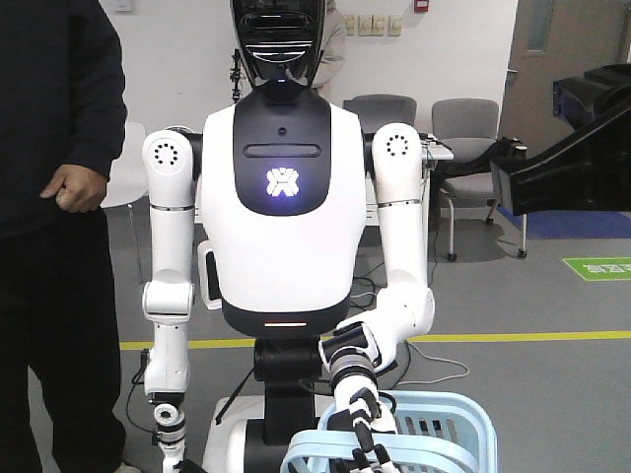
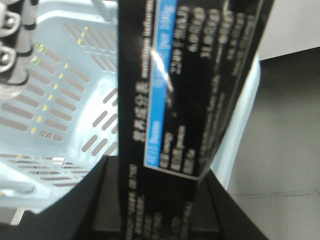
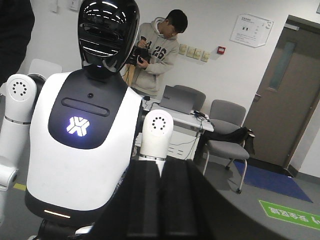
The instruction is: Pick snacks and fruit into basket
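In the left wrist view, my left gripper (image 2: 157, 172) is shut on a snack, a black-and-blue box (image 2: 200, 75) with white print. The box stands upright between the black fingers (image 2: 107, 200). It hangs over the far wall of the light blue slotted basket (image 2: 65, 100), and what I see of the basket's inside is bare. In the front view the basket (image 1: 444, 424) sits low at the right, its hoop handle (image 1: 325, 455) held by a humanoid's hand (image 1: 360, 409). My right gripper (image 3: 161, 165) is shut with nothing in it, raised and pointing at the humanoid. No fruit is in view.
A white-and-black humanoid robot (image 1: 281, 197) stands right behind the basket. A person in black (image 1: 59, 197) stands at the left, and another with a camera (image 3: 157, 50) is behind. Grey chairs (image 3: 227, 130) and a desk line the back wall. A black arm part (image 1: 572, 163) juts in at the right.
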